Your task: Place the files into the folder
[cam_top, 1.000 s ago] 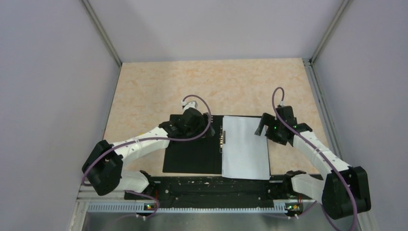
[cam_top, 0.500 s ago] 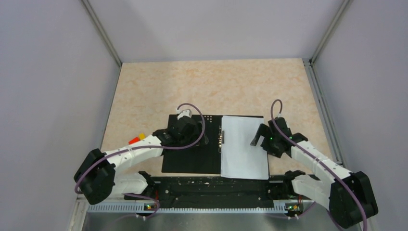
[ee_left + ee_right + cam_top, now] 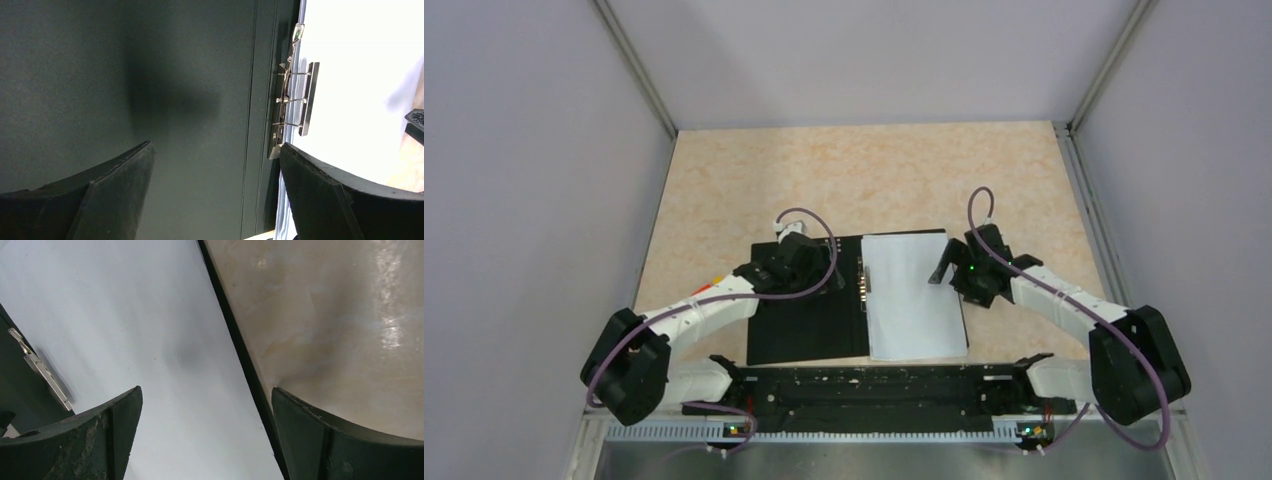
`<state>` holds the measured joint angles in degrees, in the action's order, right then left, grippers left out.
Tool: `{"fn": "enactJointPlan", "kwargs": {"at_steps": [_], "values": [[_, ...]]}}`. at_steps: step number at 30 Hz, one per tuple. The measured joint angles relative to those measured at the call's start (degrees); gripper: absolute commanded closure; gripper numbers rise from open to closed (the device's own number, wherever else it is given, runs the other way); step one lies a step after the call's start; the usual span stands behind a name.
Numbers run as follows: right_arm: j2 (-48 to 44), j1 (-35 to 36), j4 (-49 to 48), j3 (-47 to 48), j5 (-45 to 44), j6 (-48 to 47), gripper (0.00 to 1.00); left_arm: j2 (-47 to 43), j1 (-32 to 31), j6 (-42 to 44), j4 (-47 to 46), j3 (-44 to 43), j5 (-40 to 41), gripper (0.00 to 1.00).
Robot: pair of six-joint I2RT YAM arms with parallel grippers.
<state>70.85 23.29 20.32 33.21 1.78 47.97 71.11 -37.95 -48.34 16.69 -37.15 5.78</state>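
We see the left gripper spread wide and grasping nothing, hanging over the black left inner face of the folder. We cannot tell whether its fingers touch that face. Just to the right of this gripper, the metal clip runs along the folder's spine. The paper sheets begin right at the clip and lie flat on the folder's right half, covering it almost fully.

The right gripper is also released and empty. It sits at the folder's right edge, toward the far corner. One finger is over the paper and the other over the table, with the thin black border of the folder showing between them.

The folder itself lies open and flat on the table, its near edge close to the arm bases.
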Motion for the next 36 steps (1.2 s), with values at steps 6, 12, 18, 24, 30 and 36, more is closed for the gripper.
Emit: {"fn": "enactJointPlan", "kwargs": {"at_steps": [6,12,18,24,30,36], "values": [[-6.1,0.9,8.6,2.8,-4.0,-2.6,0.06,0.0,0.3,0.1,-0.1,0.1,-0.7,0.02],[-19.8,17.2,18.6,2.8,-8.5,1.3,0.54,0.1,0.3,-1.5,-0.8,1.4,-0.9,0.02],[-25.1,38.6,25.6,0.7,-13.5,14.8,0.85,1.4,0.3,-3.4,-2.1,1.8,-0.9,0.02],[-20.9,54.5,24.9,-2.9,-18.8,27.7,0.93,2.9,0.3,-4.9,-3.4,2.4,-1.1,0.02],[-15.7,57.5,19.0,-7.4,-22.3,33.0,0.96,3.4,0.3,-5.9,-4.7,2.9,-1.0,0.02],[-12.3,57.6,13.7,-7.5,-26.0,33.8,0.96,3.4,0.3,-6.0,-5.0,3.0,-1.0,0.02]]}}
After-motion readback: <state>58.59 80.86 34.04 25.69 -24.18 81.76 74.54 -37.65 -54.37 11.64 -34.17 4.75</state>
